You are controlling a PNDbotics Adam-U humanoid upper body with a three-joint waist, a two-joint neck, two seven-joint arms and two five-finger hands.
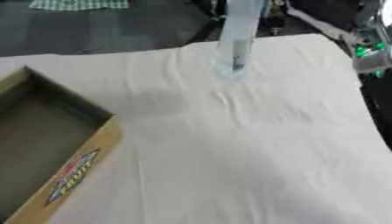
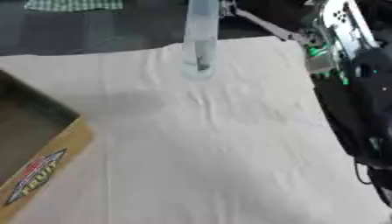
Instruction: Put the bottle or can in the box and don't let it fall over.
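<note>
The box [image 1: 46, 144] lies nearest you at lower left, open side up, a coloured label on its near wall. The bottle [image 1: 239, 35], clear and tall, is upright in the air above the far part of the white cloth [image 1: 253, 144], well apart from the box. Your right arm [image 2: 344, 39] enters at upper right; neither hand shows, so you cannot tell the state of the fingers. To do this step well, make sure of the grip around the bottle and keep it vertical.
</note>
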